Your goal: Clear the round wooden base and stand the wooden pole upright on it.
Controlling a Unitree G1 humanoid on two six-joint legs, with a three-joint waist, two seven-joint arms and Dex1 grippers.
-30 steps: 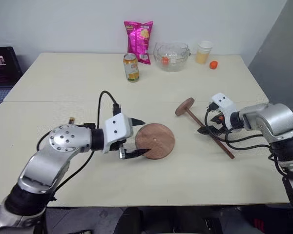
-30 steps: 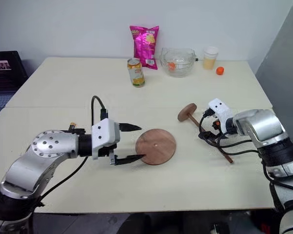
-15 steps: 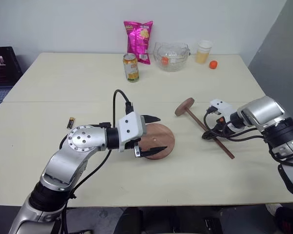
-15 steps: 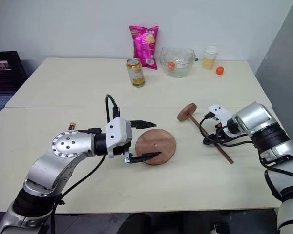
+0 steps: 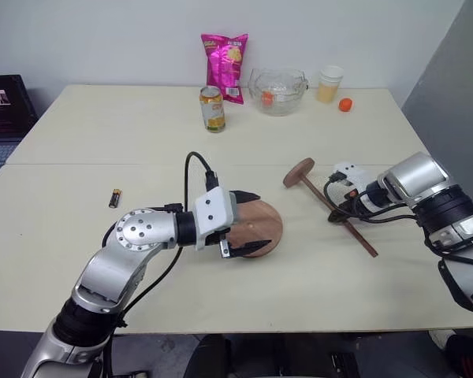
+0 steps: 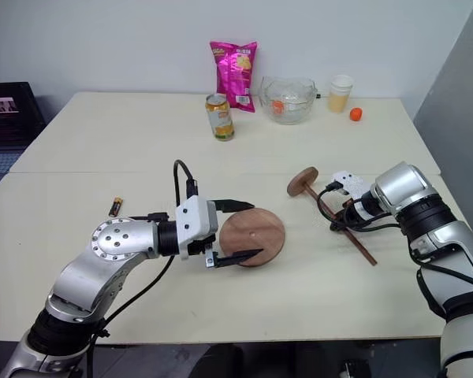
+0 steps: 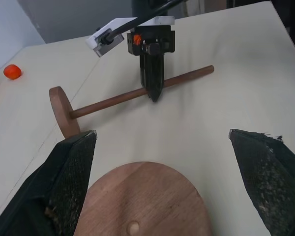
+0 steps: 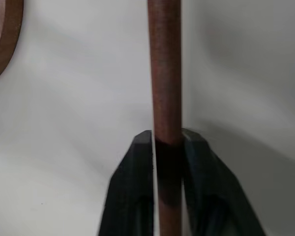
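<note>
Lying flat on table, wooden pole (image 5: pixel 333 209) pinched mid-shaft by right gripper (image 7: pixel 153 93); left gripper (image 5: pixel 240 223) spread wide, straddling round wooden base (image 5: pixel 260 227).

Cream table (image 5: pixel 79 134), wooden base (image 5: pixel 256 228), pole (image 5: pixel 331 206), can (image 5: pixel 212 109), battery (image 5: pixel 114 198)

The left arm, silver with a white wrist block, reaches in from the near left, bent at the elbow, forearm running level toward the table's middle. Its left gripper (image 5: pixel 244 223) of two black fingers points sideways to the right, fingers spread wide, one above the other over the near edge of the round reddish-brown wooden base (image 5: pixel 256 227). The right arm comes in from the right, wrist bent downward. Its right gripper (image 7: pixel 154 94) points steeply down, fingers clamped on the slim dark-brown wooden pole (image 7: pixel 137 96) lying on the table.
</note>
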